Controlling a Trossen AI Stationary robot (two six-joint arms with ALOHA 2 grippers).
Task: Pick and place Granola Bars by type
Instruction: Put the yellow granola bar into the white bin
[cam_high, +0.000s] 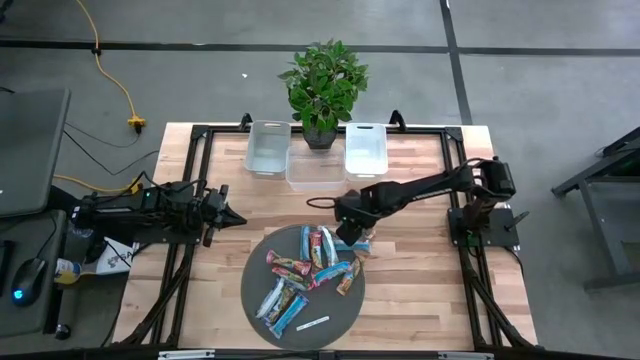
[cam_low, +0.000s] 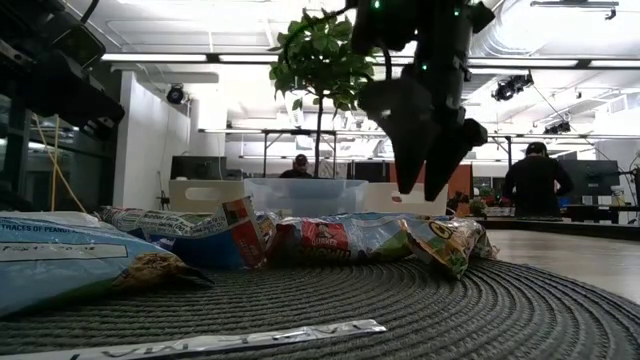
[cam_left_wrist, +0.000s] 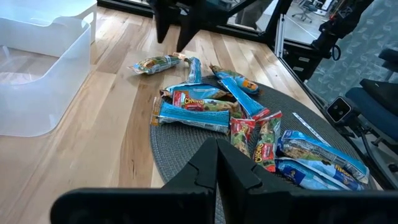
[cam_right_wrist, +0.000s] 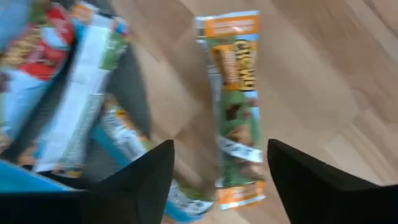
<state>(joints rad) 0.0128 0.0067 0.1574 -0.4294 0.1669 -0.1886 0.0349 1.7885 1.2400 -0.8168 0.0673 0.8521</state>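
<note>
Several granola bars in blue, red and tan-orange wrappers lie piled on a round grey mat (cam_high: 258, 300). One tan-orange and green bar (cam_right_wrist: 239, 112) lies flat on the bare wood just off the mat's far right rim (cam_high: 366, 246). My right gripper (cam_right_wrist: 217, 180) hovers open above it, fingers pointing down, one on each side of the bar's end and clear of it (cam_low: 425, 140). My left gripper (cam_high: 226, 215) waits shut over the table's left part, aimed at the mat.
Three clear bins (cam_high: 268, 147) (cam_high: 315, 168) (cam_high: 365, 148) stand at the far edge in front of a potted plant (cam_high: 322, 85). A thin white strip label (cam_high: 312, 324) lies on the mat's near side. Bare wood lies on either side of the mat.
</note>
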